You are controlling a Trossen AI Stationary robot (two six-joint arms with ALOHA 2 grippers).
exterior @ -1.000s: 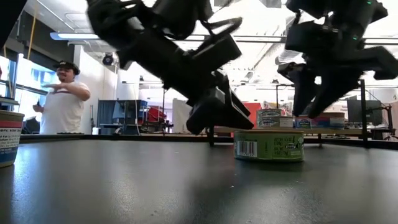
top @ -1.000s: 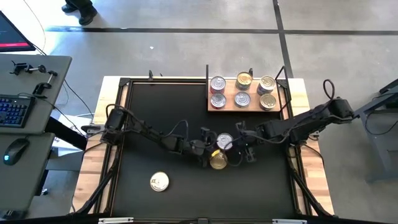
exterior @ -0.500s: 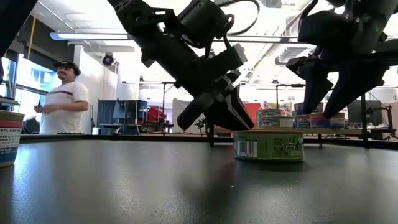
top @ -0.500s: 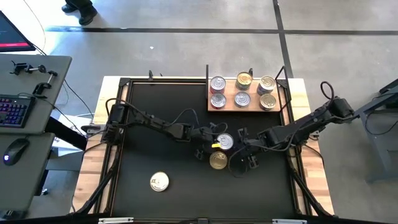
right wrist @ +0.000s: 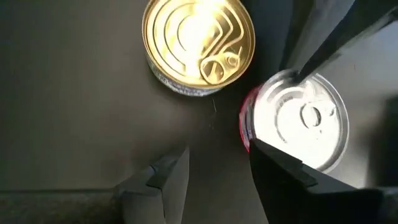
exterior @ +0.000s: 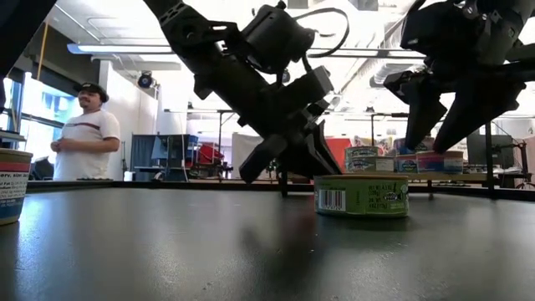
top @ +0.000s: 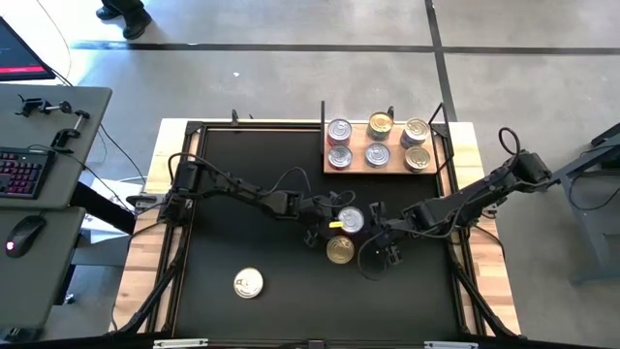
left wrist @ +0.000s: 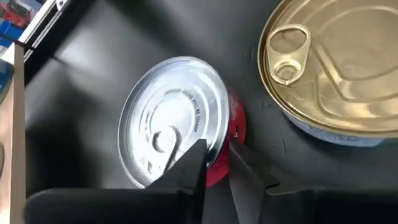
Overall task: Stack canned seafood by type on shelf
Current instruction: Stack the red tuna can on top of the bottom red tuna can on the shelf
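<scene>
At mid-mat our left gripper [top: 329, 229] has narrowed onto the silver-lidded can's [left wrist: 177, 121] rim, pinching it for shelving; our right gripper [right wrist: 217, 165] hangs half-open, empty.

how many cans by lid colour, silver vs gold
silver lids: 4 — three on the shelf at, one on the mat
gold lids: 5 — three on the shelf, two on the mat
total: 9
</scene>
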